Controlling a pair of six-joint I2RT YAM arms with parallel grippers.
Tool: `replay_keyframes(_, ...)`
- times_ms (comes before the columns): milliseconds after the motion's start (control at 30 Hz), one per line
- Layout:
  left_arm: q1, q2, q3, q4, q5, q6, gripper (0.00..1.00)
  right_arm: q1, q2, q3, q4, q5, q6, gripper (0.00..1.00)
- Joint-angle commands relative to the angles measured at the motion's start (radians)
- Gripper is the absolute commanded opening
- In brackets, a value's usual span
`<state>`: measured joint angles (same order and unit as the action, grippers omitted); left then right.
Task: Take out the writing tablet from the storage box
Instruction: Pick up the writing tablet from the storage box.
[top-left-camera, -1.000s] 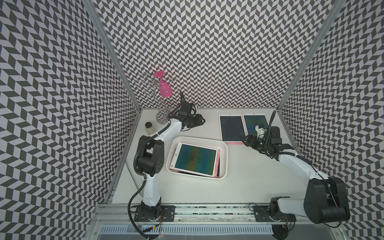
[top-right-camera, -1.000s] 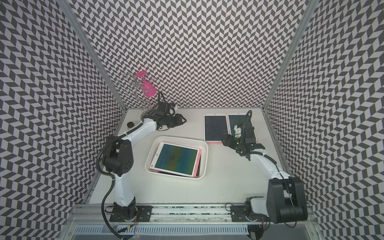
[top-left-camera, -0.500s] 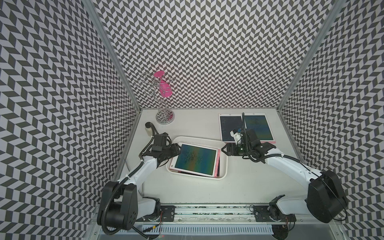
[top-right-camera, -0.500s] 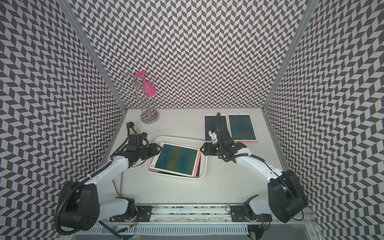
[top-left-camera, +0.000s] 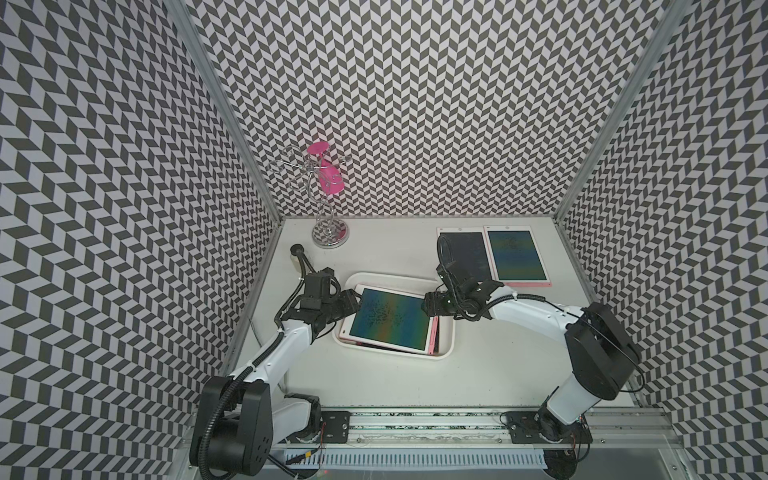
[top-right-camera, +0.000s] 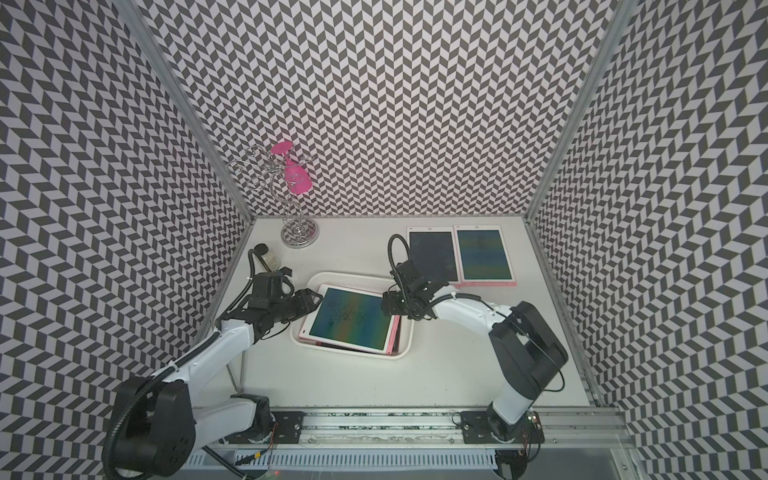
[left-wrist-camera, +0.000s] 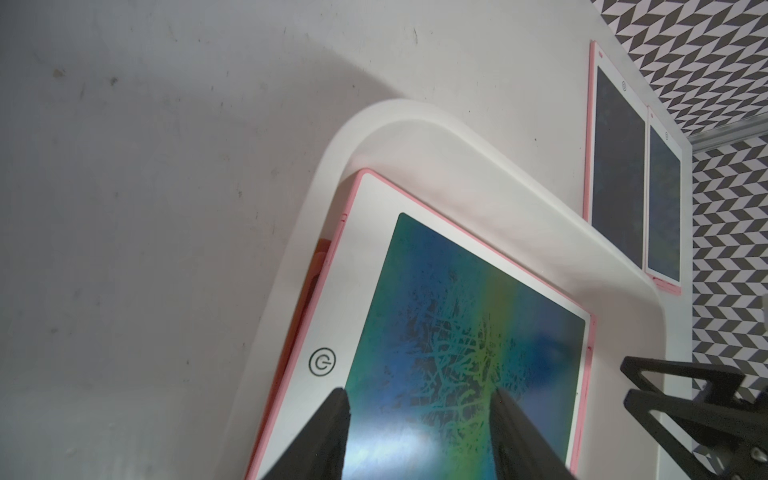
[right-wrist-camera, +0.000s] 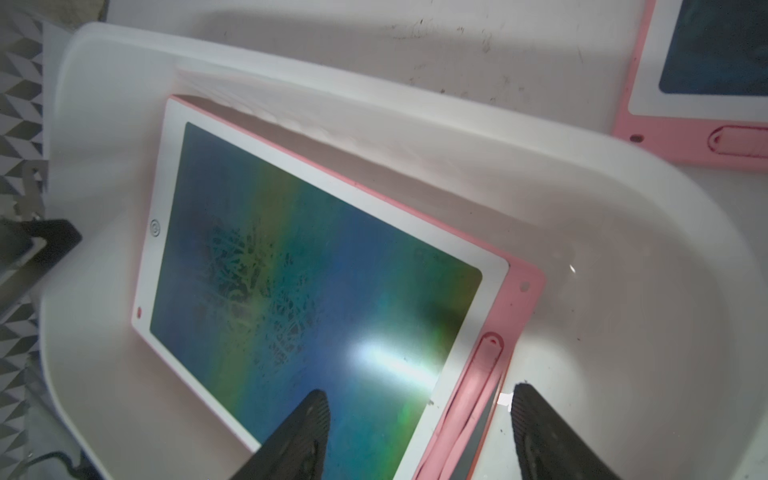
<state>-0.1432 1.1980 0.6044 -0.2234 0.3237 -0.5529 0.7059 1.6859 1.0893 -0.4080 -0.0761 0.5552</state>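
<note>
lower tablet (left-wrist-camera: 321, 259) mostly hidden under top tablet (left-wrist-camera: 457, 332), table tablet (right-wrist-camera: 706, 83) cut off

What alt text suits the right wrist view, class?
A pink-edged writing tablet with a rainbow-tinted screen lies in the white storage box; the open jaws of the right gripper stand astride its pink edge. A second tablet lies outside.

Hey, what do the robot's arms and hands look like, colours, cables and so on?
Both the left arm and right arm have smooth white links with chunky black joints. Black ribbed cables run along them. The left hand and right hand are black, with two tapering, finely ridged fingers each.
</note>
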Motion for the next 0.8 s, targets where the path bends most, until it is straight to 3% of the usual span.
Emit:
replay_keyframes(0, 0.01, -0.024, -0.033, 0.023, -0.013, -0.036, 0.56, 0.025, 0.046, 0.067, -0.036, 0.145, 0.056, 0.72)
replay_keyframes(267, 0.065, -0.119, -0.105, 0.046, -0.044, -0.075, 0.56, 0.056, 0.159, 0.173, -0.129, 0.296, 0.094, 0.75)
replay_keyframes(433, 0.104, -0.106, -0.119, 0.036, -0.036, -0.075, 0.57, 0.056, 0.142, 0.131, -0.11, 0.305, 0.106, 0.76)
replay_keyframes(767, 0.135, -0.089, -0.163, -0.037, -0.06, -0.193, 0.57, 0.056, 0.067, 0.015, -0.074, 0.266, 0.111, 0.77)
